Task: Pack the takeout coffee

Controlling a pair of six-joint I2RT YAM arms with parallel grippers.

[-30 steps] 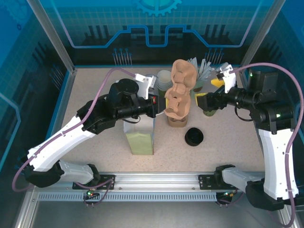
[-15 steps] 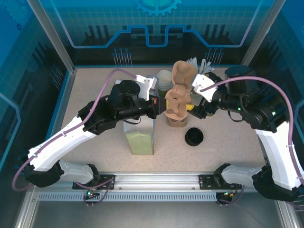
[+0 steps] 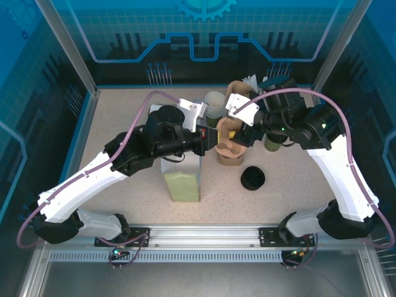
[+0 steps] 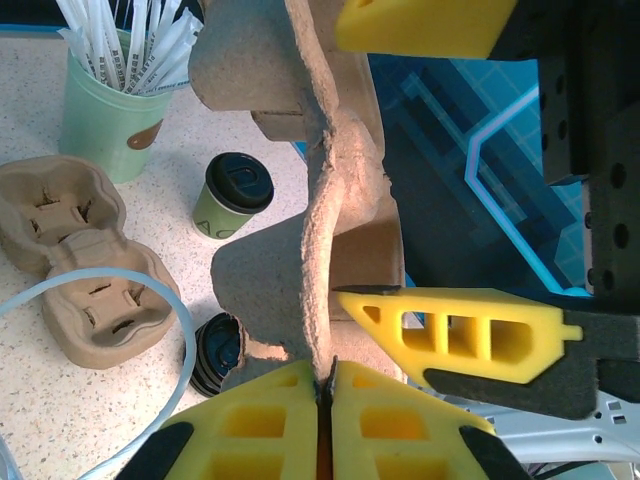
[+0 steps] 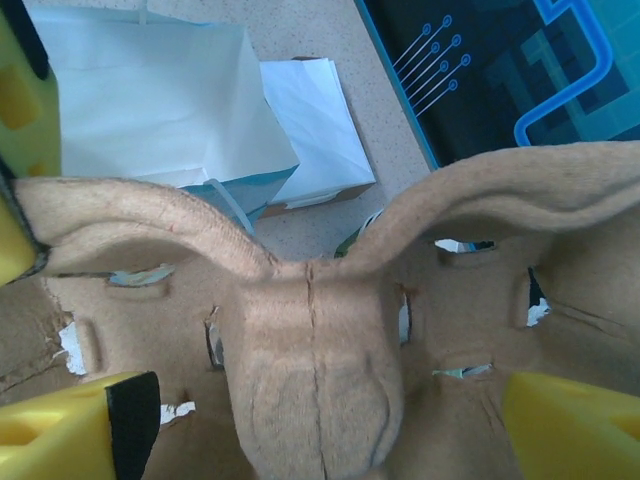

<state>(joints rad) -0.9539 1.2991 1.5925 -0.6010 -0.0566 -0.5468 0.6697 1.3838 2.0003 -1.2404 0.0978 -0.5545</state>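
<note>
The takeout coffee (image 4: 225, 203), a small olive-green cup with a black lid on it, stands on the table away from both grippers; in the top view its cup (image 3: 273, 144) peeks out beside the right arm. My left gripper (image 4: 322, 385) (image 3: 212, 143) is shut on the edge of a brown pulp cup carrier (image 4: 300, 250) (image 3: 231, 148), held upright above the table. My right gripper (image 5: 320, 425) (image 3: 239, 129) is open, one yellow finger (image 5: 575, 430) on each side of the carrier's central ridge (image 5: 315, 360), apart from it.
A pale paper bag (image 3: 182, 179) (image 5: 150, 90) stands open beneath the left arm. More carriers (image 4: 80, 260) lie stacked on the table. A mint cup of wrapped sticks (image 4: 105, 110), stacked cups (image 3: 213, 102) and black lids (image 3: 252, 178) (image 4: 215, 355) are nearby.
The right arm has swung left from beside the coffee cup to the held carrier, its open jaws now straddling it. The left gripper has kept its grip in place.
</note>
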